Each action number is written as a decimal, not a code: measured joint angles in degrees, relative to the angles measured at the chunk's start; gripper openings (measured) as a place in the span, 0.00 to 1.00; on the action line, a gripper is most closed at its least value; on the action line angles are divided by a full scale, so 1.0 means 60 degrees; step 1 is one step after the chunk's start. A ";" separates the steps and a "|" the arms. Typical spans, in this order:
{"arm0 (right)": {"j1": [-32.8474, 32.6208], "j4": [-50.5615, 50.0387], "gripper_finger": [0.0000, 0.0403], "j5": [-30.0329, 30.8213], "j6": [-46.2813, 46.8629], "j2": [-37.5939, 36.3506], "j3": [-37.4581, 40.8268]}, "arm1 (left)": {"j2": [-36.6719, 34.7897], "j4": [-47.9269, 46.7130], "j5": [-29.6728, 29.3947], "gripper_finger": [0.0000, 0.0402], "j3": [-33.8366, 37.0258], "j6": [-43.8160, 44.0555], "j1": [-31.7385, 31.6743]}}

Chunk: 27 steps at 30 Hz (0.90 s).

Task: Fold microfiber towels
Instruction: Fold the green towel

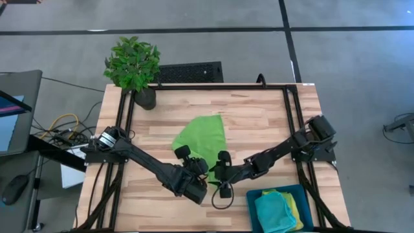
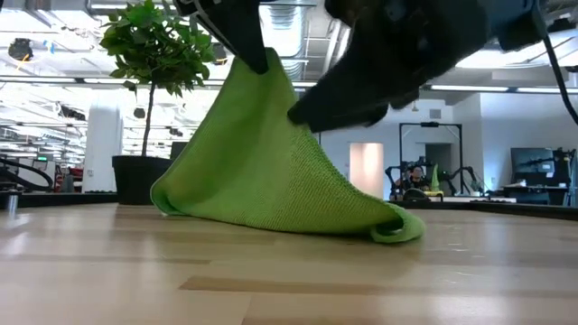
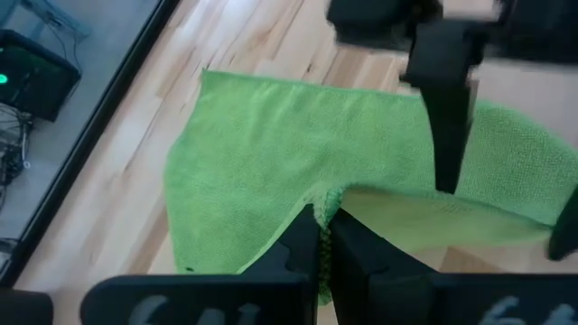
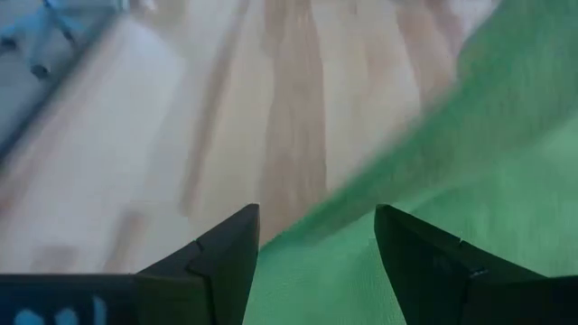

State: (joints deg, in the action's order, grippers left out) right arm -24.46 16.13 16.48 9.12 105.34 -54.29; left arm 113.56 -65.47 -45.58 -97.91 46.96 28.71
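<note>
I see two slim black jointed arms | left gripper (image 3: 323,244): matte black wedge fingers, pale markings on its body | right gripper (image 4: 316,257): black angular fingers, pale blue marking | black cable loop near the wrists

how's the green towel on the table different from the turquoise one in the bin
The green towel is lime; the turquoise towel is blue-green. The green towel lies spread on the wooden table with one edge lifted, pinched by the left claw, the right claw open over it; the turquoise towel sits bunched in the blue bin beside a yellow towel, untouched. Both are plain, soft cloths.
</note>
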 joint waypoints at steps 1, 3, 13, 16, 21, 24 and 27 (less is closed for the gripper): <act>0.0033 -0.0062 0.61 0.0003 0.0048 0.0125 -0.0001 | 0.0000 0.0002 -0.0019 0.00 0.0000 0.0033 0.0000; 0.0035 -0.0176 0.61 0.0003 0.0066 0.0331 0.0034 | 0.0000 -0.0005 -0.0051 0.00 0.0000 0.0117 0.0001; 0.0011 -0.0828 0.61 -0.0012 0.0810 0.0565 0.0023 | 0.0007 -0.1337 -0.0235 0.00 -0.0651 0.0694 0.0108; -0.0050 -0.0940 0.61 0.0010 0.0834 0.0550 0.0023 | 0.0007 -0.1851 -0.0266 0.00 -0.0929 0.0876 0.0150; -0.0180 -0.0988 0.61 0.0006 0.0838 0.0550 0.0023 | 0.0007 -0.2656 -0.0228 0.00 -0.1237 0.1253 0.0168; -0.0209 -0.1067 0.61 0.0005 0.0997 0.0550 0.0023 | 0.0007 -0.3116 -0.0210 0.00 -0.1298 0.1593 0.0168; -0.0241 -0.1367 0.61 0.0010 0.1303 0.0550 0.0023 | 0.0007 -0.3594 -0.0204 0.00 -0.1300 0.1976 0.0168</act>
State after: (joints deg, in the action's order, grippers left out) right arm -25.91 7.93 16.53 16.94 108.64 -54.15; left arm 113.60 -87.04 -46.81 -105.71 58.82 29.71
